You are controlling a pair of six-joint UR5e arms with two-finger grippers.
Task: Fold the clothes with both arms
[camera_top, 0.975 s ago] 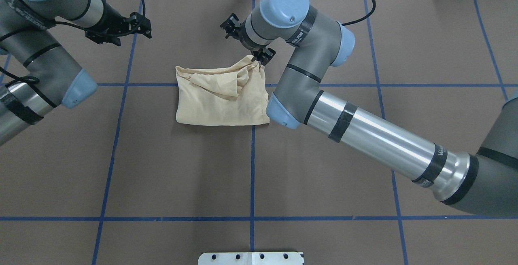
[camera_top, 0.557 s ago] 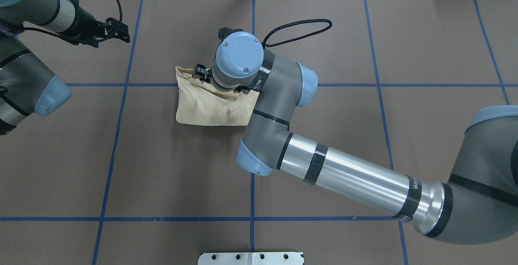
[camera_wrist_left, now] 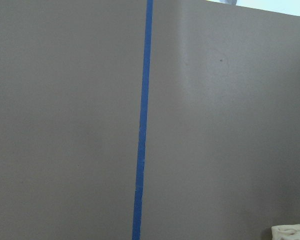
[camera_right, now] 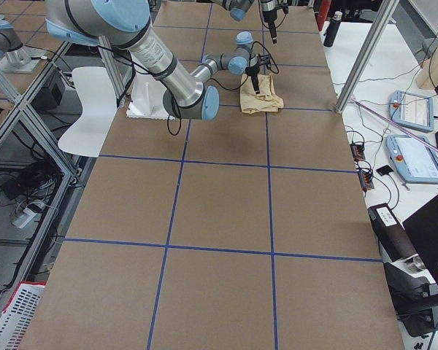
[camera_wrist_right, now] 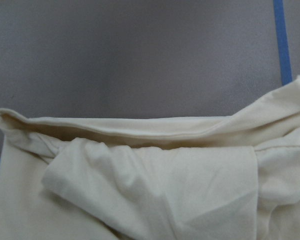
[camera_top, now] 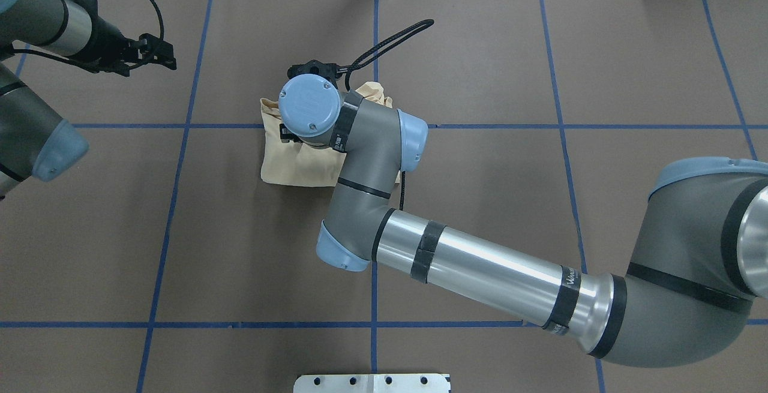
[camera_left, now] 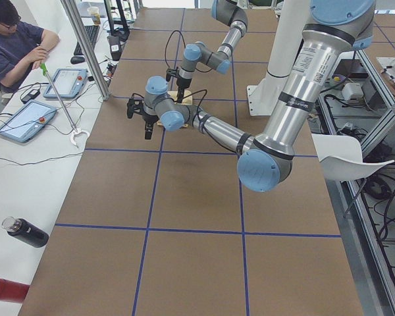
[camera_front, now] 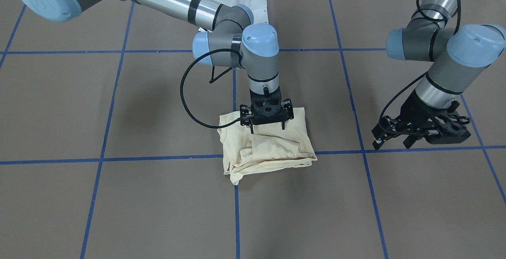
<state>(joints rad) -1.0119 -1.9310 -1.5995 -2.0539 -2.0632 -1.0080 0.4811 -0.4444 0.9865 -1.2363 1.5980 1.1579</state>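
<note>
**Shirt lies folded on the bench, both sets of fingers spread**

Front-facing view: the cream shirt (camera_front: 272,152) lies in a rumpled, roughly square bundle on the brown bench (camera_front: 118,104), across a crossing of blue tape lines (camera_front: 158,158). The right arm (camera_front: 257,53) points straight down over the bundle's far edge. The right fingers (camera_front: 283,124) are spread apart, their tips at the cloth and pinching nothing that I can see. The left arm (camera_front: 446,65) hangs well apart from the shirt, above bare bench, and the left fingers (camera_front: 377,137) are spread too.

Overhead view: the right arm (camera_top: 480,261) reaches across the middle line, and its wrist covers much of the shirt (camera_top: 297,165). The left arm (camera_top: 36,27) is at the far left corner, its fingers (camera_top: 163,51) clear of the cloth.

Left side view: the shirt (camera_left: 184,99) is a small pale patch under the far arm. A person (camera_left: 13,46) sits at a white side table.

Right side view: the shirt (camera_right: 261,98) lies across a crossing of tape lines, under the near arm's wrist.

Left wrist view: bare bench, one tape line (camera_wrist_left: 140,150), and a corner of the shirt (camera_wrist_left: 292,232) at the bottom right.

Right wrist view: the shirt (camera_wrist_right: 190,185) fills the lower half, with a loose flap lying over the layers below.
</note>
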